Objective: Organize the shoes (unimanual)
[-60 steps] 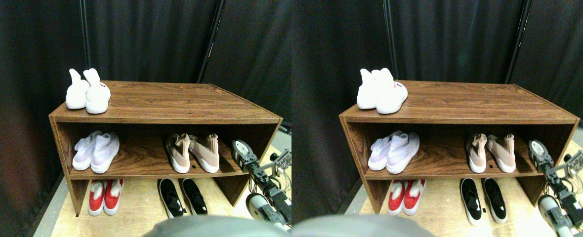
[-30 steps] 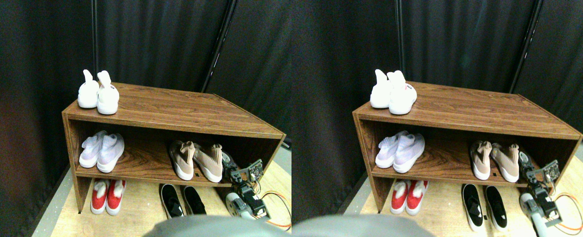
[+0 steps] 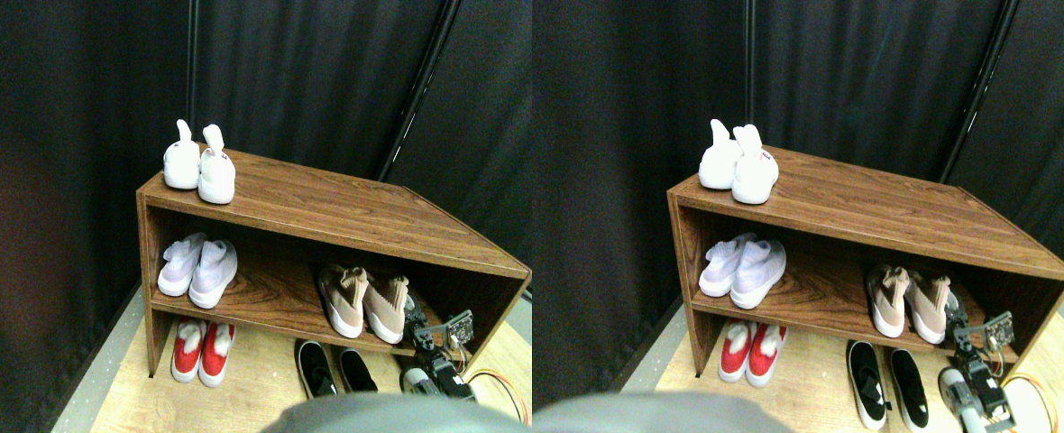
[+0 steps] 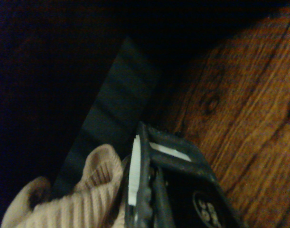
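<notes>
Five pairs show in the stereo pair view, and most look sorted already. The white pair [image 3: 200, 164] sits side by side on the top of the wooden rack [image 3: 334, 207], at its far left corner. The pale-lavender pair [image 3: 197, 269] is on the middle shelf at the left, and the red pair [image 3: 201, 350] is on the floor right under it. The black slip-ons [image 3: 334, 368] stand together on the floor further right. The dusty-pink pair [image 3: 365, 301] is on the middle shelf toward the right, and that's where the action is: the right gripper [image 3: 417, 317] is up against the outer pink shoe, at the shelf's front edge. The two pink shoes sit close but don't look quite parallel, so I'd guess this is the last pair being squared up.

Over in the wrist view, the ribbed knit cuff of the pink shoe [image 4: 83, 199] lies right against the dark jaw frame [image 4: 175, 187], with the wood-grain shelf board [image 4: 249, 104] beyond. Can't tell if the jaws are clamped on the cuff or just pressing beside it; the gap isn't visible.
</notes>
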Controlling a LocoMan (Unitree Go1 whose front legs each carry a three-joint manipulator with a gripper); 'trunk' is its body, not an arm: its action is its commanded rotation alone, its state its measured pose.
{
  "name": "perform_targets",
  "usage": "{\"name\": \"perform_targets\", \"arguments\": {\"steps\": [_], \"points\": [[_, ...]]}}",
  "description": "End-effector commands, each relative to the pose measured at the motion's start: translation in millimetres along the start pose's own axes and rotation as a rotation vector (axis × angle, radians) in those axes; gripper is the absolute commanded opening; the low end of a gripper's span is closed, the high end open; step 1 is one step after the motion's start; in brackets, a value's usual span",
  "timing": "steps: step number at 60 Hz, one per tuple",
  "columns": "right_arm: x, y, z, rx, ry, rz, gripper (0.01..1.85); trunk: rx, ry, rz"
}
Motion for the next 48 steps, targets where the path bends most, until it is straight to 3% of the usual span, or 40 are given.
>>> {"name": "perform_targets", "arguments": {"steps": [1, 34, 48], "points": [[-1.5, -3, -5, 0.017, 0.045, -0.025, 0.06, -0.003, 0.020, 0.024], [-9.8, 5, -22, 0.041, 0.138, -0.017, 0.06, 0.005, 0.028, 0.011], [-13.4, 7, -25, 0.019, 0.119, -0.004, 0.06, 0.010, 0.026, 0.008]]}}
